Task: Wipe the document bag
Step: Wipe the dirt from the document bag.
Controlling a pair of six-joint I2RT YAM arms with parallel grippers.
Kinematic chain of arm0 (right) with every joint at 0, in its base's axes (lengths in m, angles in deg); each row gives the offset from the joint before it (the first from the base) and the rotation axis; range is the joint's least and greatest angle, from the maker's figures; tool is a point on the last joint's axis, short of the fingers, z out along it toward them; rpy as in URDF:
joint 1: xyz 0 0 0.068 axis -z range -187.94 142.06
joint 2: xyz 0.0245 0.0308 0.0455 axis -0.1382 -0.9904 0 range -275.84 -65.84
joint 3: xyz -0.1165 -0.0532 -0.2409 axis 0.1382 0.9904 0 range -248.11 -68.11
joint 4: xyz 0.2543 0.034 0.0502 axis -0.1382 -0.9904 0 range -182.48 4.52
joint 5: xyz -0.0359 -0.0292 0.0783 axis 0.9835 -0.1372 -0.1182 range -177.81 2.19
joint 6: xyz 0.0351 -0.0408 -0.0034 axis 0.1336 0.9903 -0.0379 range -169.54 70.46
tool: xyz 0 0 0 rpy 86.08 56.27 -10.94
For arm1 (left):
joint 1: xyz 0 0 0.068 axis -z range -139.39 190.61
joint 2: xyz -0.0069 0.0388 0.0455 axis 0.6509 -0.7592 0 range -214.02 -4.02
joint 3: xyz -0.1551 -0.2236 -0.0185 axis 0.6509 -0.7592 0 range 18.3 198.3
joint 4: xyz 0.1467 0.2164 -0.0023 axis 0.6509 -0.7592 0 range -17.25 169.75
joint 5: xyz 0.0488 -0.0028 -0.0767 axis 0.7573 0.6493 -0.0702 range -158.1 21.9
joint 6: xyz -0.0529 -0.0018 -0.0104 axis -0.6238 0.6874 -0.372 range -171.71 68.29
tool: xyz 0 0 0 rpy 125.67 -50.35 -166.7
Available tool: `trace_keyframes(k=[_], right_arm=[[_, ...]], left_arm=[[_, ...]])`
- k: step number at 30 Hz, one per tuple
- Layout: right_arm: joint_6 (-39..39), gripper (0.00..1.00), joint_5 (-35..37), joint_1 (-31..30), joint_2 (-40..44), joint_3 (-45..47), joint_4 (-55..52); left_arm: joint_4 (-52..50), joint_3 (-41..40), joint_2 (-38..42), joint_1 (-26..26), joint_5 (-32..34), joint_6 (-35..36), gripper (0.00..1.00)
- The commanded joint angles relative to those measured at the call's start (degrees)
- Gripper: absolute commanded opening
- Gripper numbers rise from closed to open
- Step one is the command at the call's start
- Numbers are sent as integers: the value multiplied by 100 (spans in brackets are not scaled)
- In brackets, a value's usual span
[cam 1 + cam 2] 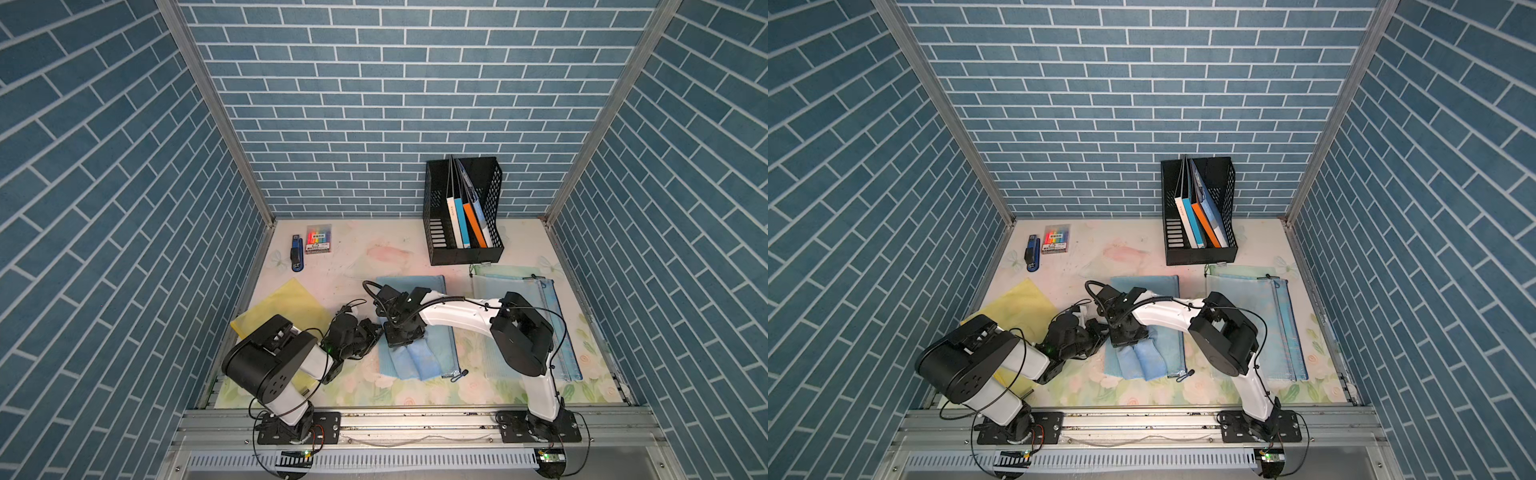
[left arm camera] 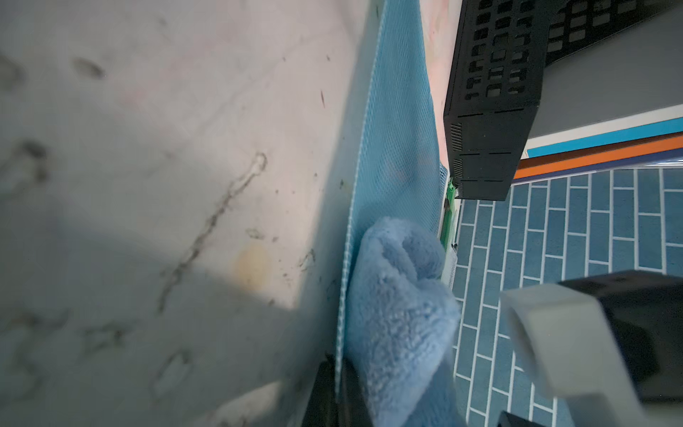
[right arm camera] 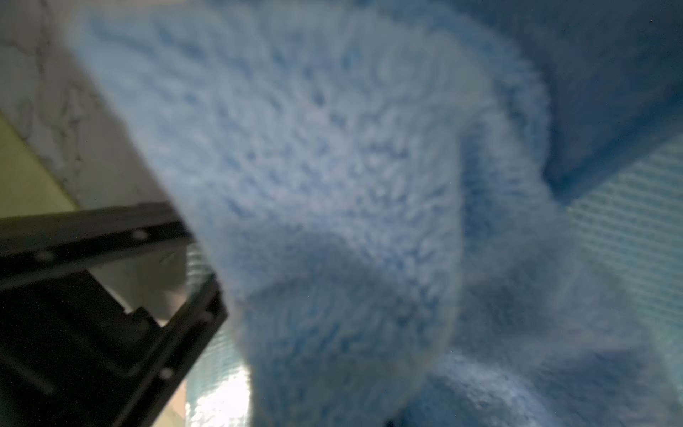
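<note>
On the pale floral tabletop, the flat light-blue mesh document bag is laid in the middle, in front of the black perforated file rack. A folded fluffy blue cloth is spread on the near left part of the bag. The right gripper is pressed down on this cloth, jaws clamped on the fabric. The left gripper is closed on the left edge of the bag, just beside the cloth.

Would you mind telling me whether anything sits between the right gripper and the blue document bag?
Only the blue cloth, which the right gripper grips and presses onto the document bag. That is the wiping tool, not an obstacle. Nothing else visible lies between them.
</note>
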Motion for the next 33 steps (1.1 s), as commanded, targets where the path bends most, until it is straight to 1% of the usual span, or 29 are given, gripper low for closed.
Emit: trace_keyframes(k=[1,4,8,10,12,13,15,17,21,24,29,33], right_arm=[[-253,0,271,223,166,489,-191],[-210,0,510,593,648,1100,-231],[-82,0,694,1283,1281,1821,-215],[39,0,884,1496,1425,1872,-451],[99,0,978,1520,1442,1789,-562],[80,0,911,1518,1410,1739,-528],[-14,0,729,1395,1293,1633,-378],[-121,0,631,1129,1106,1388,-299],[-164,0,481,391,536,459,-391],[-209,0,182,41,217,4,-321],[-559,0,-331,-124,111,203,300],[-599,0,-137,-68,181,483,181]], left_arm=[[180,-48,28,35,96,-12,0],[202,-79,21,39,88,-12,0],[192,-109,0,36,89,-4,0],[201,-110,-10,39,80,-4,0],[199,-101,-17,40,105,-4,0],[198,-93,-17,45,113,-4,0],[196,-63,-42,53,120,-3,0],[185,-32,-71,79,124,5,0],[231,-4,-226,153,207,-10,0],[476,-22,-375,181,283,-116,0],[513,57,-439,253,343,-171,0],[498,91,-453,266,381,-171,0]])
